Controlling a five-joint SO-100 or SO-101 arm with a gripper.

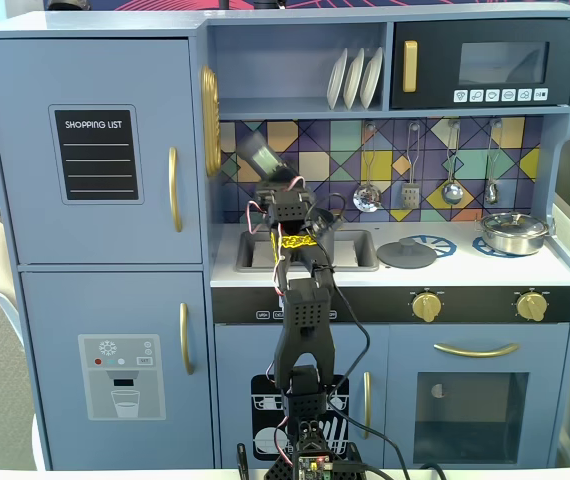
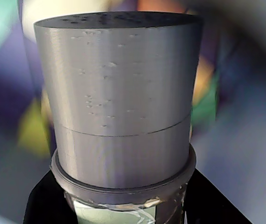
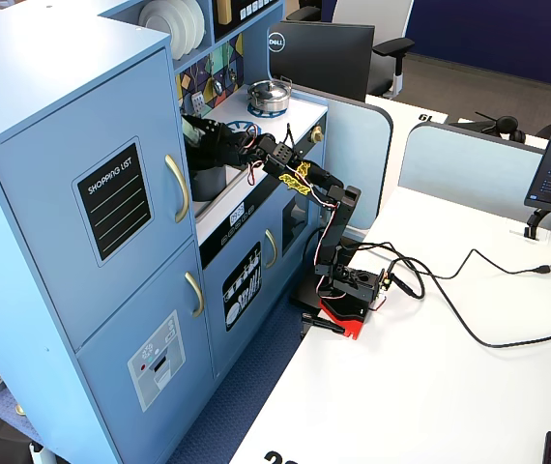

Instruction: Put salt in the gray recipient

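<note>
Both fixed views are evenly bright and sharp, shadows soft. In the wrist view the salt is crisp, everything behind blurred, darkening toward 1 o'clock.

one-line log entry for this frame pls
phase: salt held aloft | end effector: shut on salt shaker, raised and tilted over sink area | gray pot: under arm, on counter | salt in pot: cannot tell
</note>
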